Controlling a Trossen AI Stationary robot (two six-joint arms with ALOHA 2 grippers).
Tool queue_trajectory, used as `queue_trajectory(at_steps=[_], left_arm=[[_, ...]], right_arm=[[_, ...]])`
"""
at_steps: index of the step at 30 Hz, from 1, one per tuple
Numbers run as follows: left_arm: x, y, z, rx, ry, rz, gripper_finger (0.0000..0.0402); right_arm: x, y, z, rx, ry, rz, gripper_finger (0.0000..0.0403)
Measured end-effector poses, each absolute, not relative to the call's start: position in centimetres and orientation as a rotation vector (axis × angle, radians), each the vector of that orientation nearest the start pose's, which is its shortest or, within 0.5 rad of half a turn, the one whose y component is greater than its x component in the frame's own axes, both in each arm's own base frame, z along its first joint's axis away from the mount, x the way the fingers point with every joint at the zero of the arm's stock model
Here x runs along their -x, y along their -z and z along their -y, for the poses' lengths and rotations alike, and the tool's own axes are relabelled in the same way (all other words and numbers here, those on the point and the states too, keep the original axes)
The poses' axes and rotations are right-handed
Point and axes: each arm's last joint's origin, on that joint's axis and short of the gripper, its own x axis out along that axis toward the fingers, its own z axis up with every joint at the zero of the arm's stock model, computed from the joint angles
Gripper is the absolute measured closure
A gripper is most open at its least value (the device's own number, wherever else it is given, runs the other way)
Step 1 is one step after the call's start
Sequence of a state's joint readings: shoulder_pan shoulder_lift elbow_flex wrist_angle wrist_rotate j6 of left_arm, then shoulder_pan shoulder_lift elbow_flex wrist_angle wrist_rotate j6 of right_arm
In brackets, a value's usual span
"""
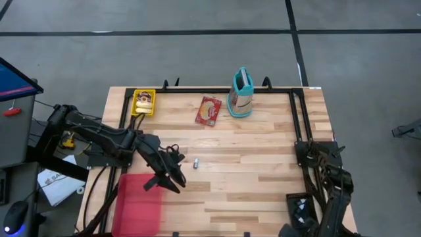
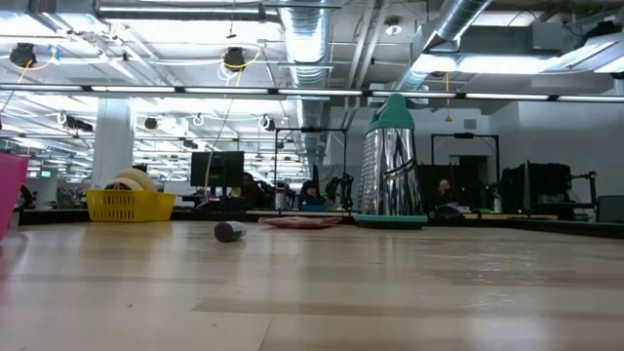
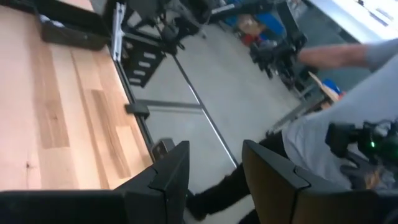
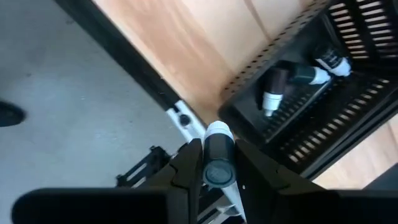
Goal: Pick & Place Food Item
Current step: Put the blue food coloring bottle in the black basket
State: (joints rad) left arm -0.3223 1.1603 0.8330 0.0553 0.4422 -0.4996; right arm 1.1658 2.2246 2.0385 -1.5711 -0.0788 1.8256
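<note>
My right gripper (image 4: 217,163) is at the table's near right corner, shut on a small dark bottle with a white end (image 4: 217,149), beside a black basket (image 4: 311,106) that holds similar bottles (image 4: 277,84). My left gripper (image 1: 172,176) hovers open and holds nothing, over the table's left half by a pink bin (image 1: 139,204); its wrist view shows a clear gap (image 3: 214,152). A small grey cylinder (image 1: 195,162) lies on its side on the wood. A red packet (image 1: 208,110) lies flat at the back. My right gripper pinches the bottle's dark body (image 4: 217,171) between its two fingers (image 4: 189,163), one on each side. The fingers point steeply down, and the bottle lies along them with its white end (image 4: 217,132) away from the wrist. It is lifted clear, above the table's edge rail.
A yellow basket (image 1: 143,102) stands at the back left, and a teal-handled grater (image 1: 241,93) stands upright at the back middle. A black frame (image 1: 299,125) runs along the table's edges. A person's sleeve (image 3: 336,130) shows beyond the table in the left wrist view.
</note>
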Motion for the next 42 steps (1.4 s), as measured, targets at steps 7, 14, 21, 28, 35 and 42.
queue_trajectory(at_steps=[7, 14, 21, 28, 35, 42], left_arm=[[-24.5, -29.8, 9.4, 0.553, 0.598, -0.433, 0.0257], [-26.7, -28.9, 10.1, 0.639, 0.601, -0.391, 0.0257], [-28.3, -27.7, 11.8, 0.699, 0.629, -0.345, 0.0257], [-28.0, -27.8, 12.4, 0.658, 0.582, -0.303, 0.0257], [-28.0, -27.8, 12.3, 0.659, 0.570, -0.296, 0.0257], [-28.0, -27.9, 12.3, 0.659, 0.574, -0.296, 0.0257]], right_arm=[[-14.6, -21.7, -37.9, -0.299, 0.706, -1.598, 0.0327], [-12.4, -22.0, -35.7, -0.245, 0.740, -1.584, 0.0330], [-10.4, -22.2, -33.2, -0.183, 0.762, -1.576, 0.0331], [-9.7, -22.9, -32.1, -0.176, 0.742, -1.561, 0.0330], [-9.4, -23.1, -31.8, -0.178, 0.742, -1.583, 0.0311], [-9.4, -23.2, -31.7, -0.204, 0.771, -1.593, 0.0242]])
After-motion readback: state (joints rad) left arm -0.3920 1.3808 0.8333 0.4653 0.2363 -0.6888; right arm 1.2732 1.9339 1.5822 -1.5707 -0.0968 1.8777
